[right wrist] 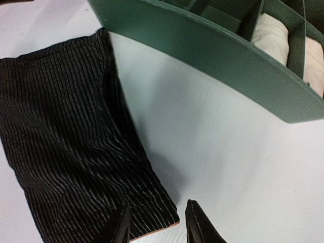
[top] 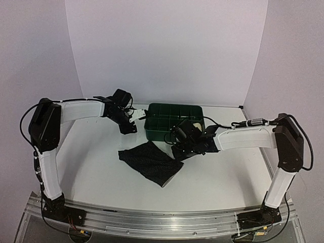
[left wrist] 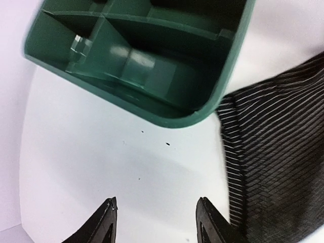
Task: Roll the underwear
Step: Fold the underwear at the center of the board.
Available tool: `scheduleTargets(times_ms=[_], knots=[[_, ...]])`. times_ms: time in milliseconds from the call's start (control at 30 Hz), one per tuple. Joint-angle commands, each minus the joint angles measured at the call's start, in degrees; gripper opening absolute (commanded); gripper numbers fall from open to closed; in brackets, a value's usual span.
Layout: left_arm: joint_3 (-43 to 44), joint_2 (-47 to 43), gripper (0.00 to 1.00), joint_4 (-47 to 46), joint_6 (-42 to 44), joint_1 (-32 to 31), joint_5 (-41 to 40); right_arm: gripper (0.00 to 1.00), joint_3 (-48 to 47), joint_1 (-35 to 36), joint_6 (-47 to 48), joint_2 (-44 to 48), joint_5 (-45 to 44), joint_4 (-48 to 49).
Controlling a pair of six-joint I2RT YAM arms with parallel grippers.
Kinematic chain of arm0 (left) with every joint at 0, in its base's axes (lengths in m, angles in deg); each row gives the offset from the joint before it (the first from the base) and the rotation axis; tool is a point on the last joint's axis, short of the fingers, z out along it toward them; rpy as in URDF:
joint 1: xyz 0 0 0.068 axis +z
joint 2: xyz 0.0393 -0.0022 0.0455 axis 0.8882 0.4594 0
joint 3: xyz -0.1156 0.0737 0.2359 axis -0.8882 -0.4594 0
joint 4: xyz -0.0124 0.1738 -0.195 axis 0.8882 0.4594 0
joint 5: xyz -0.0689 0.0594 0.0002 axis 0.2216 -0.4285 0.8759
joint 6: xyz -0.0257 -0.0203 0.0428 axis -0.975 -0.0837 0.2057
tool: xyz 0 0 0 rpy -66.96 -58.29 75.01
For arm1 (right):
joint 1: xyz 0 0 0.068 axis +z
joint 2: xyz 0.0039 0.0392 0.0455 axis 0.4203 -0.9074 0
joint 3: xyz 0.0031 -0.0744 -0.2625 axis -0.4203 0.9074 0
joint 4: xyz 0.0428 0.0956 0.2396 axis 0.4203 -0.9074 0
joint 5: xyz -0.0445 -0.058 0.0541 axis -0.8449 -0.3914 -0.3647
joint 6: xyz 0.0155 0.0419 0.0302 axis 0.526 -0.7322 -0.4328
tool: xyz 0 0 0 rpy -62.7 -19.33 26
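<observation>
Ideally, with left gripper (left wrist: pixel 157 203) and right gripper (right wrist: pixel 158 215) both parted and empty, I pinch one edge of the black underwear (top: pixel 151 162) evenly.

underwear (top: pixel 151 162): black, thin pale stripes | tray (top: pixel 153 132): dark green | table (top: pixel 96 162): white

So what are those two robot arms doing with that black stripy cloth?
They are meant to roll up underwear. Right now the black underwear lies flat and unrolled on the table, just in front of the green tray. Both hands are open and hold nothing. The left hand hovers by the tray's corner, and the right hand hovers at the cloth's edge. Some pale cloth sits tucked inside the tray.
</observation>
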Motion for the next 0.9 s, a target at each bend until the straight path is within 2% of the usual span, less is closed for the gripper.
scheduleTargets(times_ms=[0, 100, 200, 400, 633, 767, 867], knots=[[-7.07, -10.20, 0.45, 2.95, -4.96, -0.60, 7.33, 0.11, -2.60, 1.37, 1.39, 0.11, 11.07, -1.70], [-13.14, -10.65, 0.37, 1.23, -6.24, -1.53, 7.93, 0.00, -4.05, 1.38, 0.98, -3.89, 17.66, -1.57], [-17.34, -8.28, 0.30, -0.36, -7.58, -2.01, 6.84, 0.00, -4.20, 1.36, 1.20, -6.56, 17.24, -1.47], [-22.07, -5.31, 0.30, -7.25, -8.08, -1.81, 2.28, 0.00, -0.87, 2.18, -1.14, -9.50, 18.33, -1.48], [-23.08, -1.22, 0.28, -9.62, -7.12, 1.09, -3.31, 0.00, 0.59, 7.71, -5.31, -9.64, 16.12, -0.93], [-26.73, -6.23, 0.30, -7.83, -5.12, 1.42, -1.53, 0.00, 3.54, 8.22, -6.84, -6.44, 11.25, -0.24], [-29.59, -8.93, 0.33, -7.05, -3.07, 1.42, -0.86, 0.00, 3.76, 8.21, -4.23, -4.42, 9.79, -0.46]])
